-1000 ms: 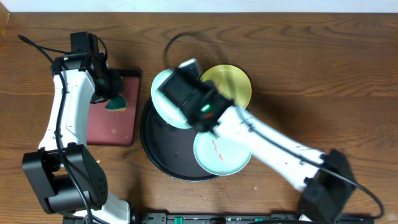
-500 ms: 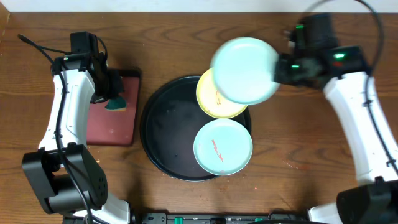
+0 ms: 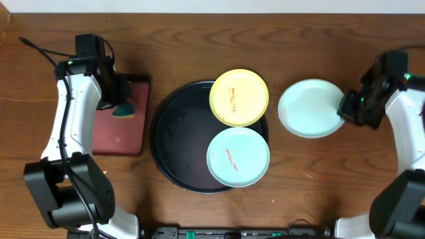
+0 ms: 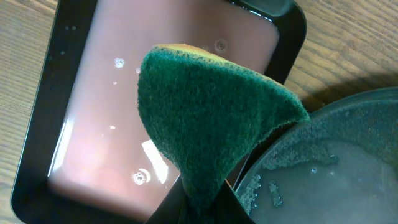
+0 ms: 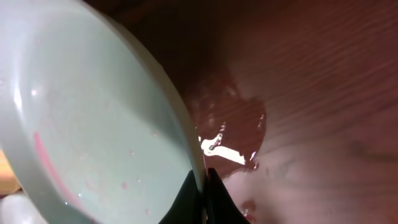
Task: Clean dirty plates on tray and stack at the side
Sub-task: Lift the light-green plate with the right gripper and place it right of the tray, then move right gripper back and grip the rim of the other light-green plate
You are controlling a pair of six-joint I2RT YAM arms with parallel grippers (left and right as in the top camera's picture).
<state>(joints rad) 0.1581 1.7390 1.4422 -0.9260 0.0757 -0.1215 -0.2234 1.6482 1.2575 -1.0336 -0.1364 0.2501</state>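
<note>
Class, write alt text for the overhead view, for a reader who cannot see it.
The right pincer grips a mint plate by its rim, right of the black tray. On the tray lie a yellow plate and a second mint plate, both smeared red. The left pincer holds a green sponge over a reddish-brown tray.

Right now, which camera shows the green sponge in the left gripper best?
The left wrist view: the sponge fills the middle of the frame, pinched at its lower tip by the left gripper above the reddish tray. Overhead shows only a small green patch beside the arm. The right wrist view does not show it.
</note>
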